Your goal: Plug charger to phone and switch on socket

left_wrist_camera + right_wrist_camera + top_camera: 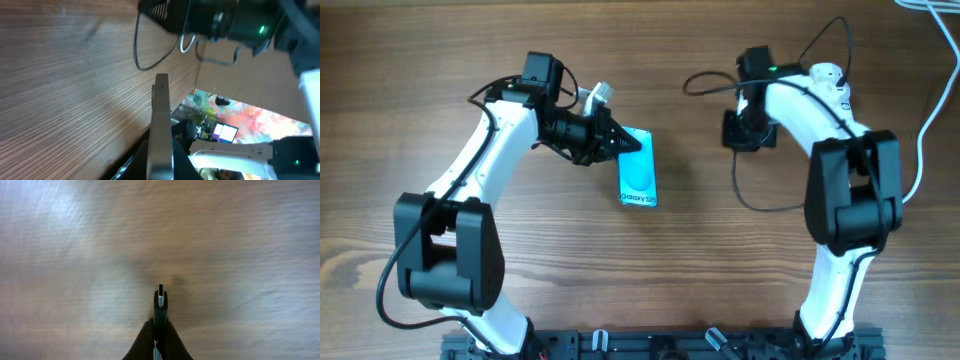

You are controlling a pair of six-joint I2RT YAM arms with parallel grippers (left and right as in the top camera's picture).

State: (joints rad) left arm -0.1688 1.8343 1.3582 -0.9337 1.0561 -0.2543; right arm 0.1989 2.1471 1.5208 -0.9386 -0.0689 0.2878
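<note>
Our right claw (748, 132) is closed and empty, well right of the phone (639, 180), which our left claw (618, 143) grips, long axis toward us.

Phone (639, 182) above table (620, 285), left pincer (627, 145) at its far end, charger (740, 193) right

Left arm (485, 145) and right arm (802, 100): white link shells, black joint housings, thin black cables; left hand (632, 145) and right hand (160, 299) black, tapered; green lamp (773, 70) on right wrist
</note>
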